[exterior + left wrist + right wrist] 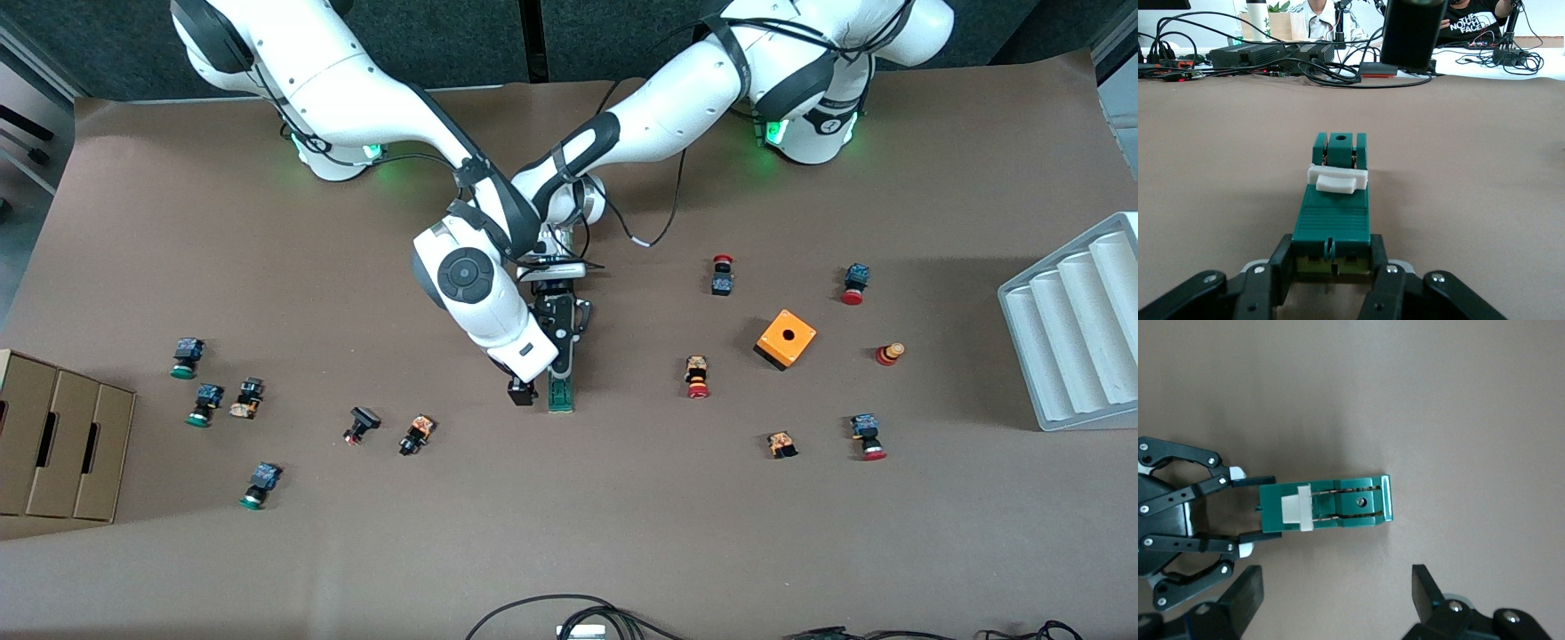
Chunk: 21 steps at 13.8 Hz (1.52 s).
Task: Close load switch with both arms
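The narrow dark-green plastic load switch [560, 391] with its white sliding handle [1337, 179] is lying flat on the brown table near the middle, its long axis running twelve to six o'clock in the front view. The left gripper [1331, 267], black and two-fingered, is pinching the switch's end at twelve o'clock, one finger pressing each long side. The right gripper [523, 391] is hanging just beside the switch at its nine o'clock, fingers [1245, 597] spread wide and touching nothing. The wrist views are showing the white handle sitting partway along the green body; the front view is hiding that under the arms. An orange plastic cube box [786, 339] with a hole is standing well apart at three o'clock.
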Each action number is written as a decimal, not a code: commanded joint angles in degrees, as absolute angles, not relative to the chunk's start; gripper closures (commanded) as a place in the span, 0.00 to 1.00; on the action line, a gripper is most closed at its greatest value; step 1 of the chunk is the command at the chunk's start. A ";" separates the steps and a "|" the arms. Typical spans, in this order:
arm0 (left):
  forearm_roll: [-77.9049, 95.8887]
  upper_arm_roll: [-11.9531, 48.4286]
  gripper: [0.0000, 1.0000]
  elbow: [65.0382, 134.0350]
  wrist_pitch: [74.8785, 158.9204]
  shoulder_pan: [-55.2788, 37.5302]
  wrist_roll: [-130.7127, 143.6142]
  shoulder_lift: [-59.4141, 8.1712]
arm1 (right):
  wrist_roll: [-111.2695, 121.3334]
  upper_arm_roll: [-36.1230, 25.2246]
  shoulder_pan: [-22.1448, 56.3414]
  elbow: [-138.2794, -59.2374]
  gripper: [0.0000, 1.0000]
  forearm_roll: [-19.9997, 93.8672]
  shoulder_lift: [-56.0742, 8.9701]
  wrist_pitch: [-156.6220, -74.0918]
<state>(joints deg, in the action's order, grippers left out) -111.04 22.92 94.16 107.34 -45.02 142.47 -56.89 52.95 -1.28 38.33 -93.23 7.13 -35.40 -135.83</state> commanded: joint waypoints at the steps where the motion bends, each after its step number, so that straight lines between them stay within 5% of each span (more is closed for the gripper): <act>1: -111.36 22.24 0.56 93.51 107.23 -45.97 143.26 -57.57 | 51.94 -1.93 39.29 -92.37 0.01 6.59 -37.09 -138.51; 6: -111.27 22.24 0.41 93.43 107.23 -45.88 143.17 -57.39 | 51.33 -3.51 42.36 -92.37 0.01 6.59 -38.93 -140.98; 7: -111.36 22.24 0.07 93.51 107.23 -45.88 142.65 -57.39 | 49.94 -3.52 42.62 -92.37 0.01 6.59 -39.37 -141.06; 8: -111.53 22.15 0.02 93.78 107.23 -45.79 142.12 -57.48 | 49.14 -3.52 42.97 -92.37 0.01 6.59 -39.81 -141.15; 13: -107.42 22.32 0.00 92.38 107.75 -45.61 143.26 -56.69 | 49.04 -3.87 43.33 -92.37 0.01 6.50 -40.78 -142.91; 14: -107.14 22.32 0.01 92.37 107.67 -45.79 142.65 -56.69 | 49.04 -3.87 43.33 -92.37 0.01 6.50 -40.87 -143.00; 16: -107.23 22.32 0.36 92.37 107.67 -45.88 142.99 -56.95 | 49.04 -3.87 43.33 -92.37 0.01 6.50 -41.13 -143.09; 17: -107.14 22.32 0.44 92.46 107.58 -45.97 143.26 -56.95 | 49.04 -3.87 43.33 -92.37 0.01 6.50 -41.22 -143.09; 21: -107.23 22.32 0.66 92.46 107.67 -45.97 143.44 -57.04 | 48.96 -3.87 43.42 -92.37 0.01 6.59 -41.39 -143.70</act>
